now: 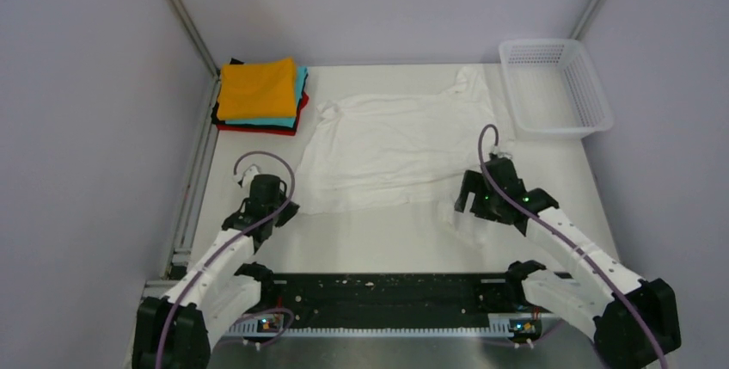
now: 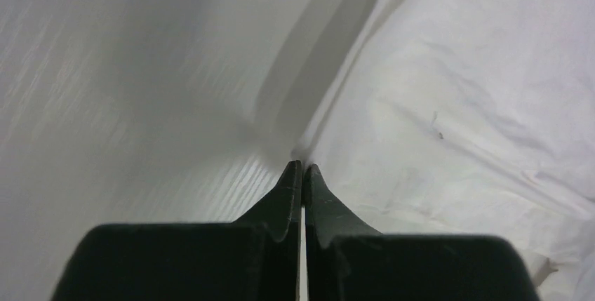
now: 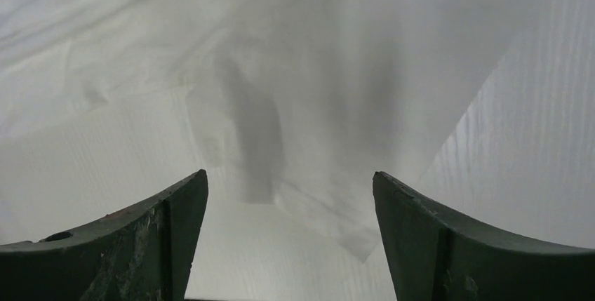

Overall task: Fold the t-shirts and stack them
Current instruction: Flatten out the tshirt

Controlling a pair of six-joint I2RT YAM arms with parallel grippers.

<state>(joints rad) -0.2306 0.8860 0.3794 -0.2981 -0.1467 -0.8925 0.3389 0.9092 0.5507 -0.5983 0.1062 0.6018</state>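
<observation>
A large wrinkled white t-shirt [image 1: 395, 150] lies spread in the middle of the table. A stack of folded t-shirts [image 1: 260, 94], orange on top over teal, red and black, sits at the back left. My left gripper [image 1: 284, 212] is at the white shirt's near left corner. In the left wrist view its jaws [image 2: 302, 168] are shut and pinch that edge of the shirt [image 2: 456, 104], which lifts off the table. My right gripper [image 1: 468, 204] is open over the shirt's near right corner; that corner [image 3: 330, 104] lies loose between the wide jaws [image 3: 289, 175].
A white plastic mesh basket [image 1: 593, 94] stands at the back right, close to the shirt's sleeve. Metal frame posts rise at the back corners. A black rail [image 1: 378, 296] runs along the near edge between the arm bases.
</observation>
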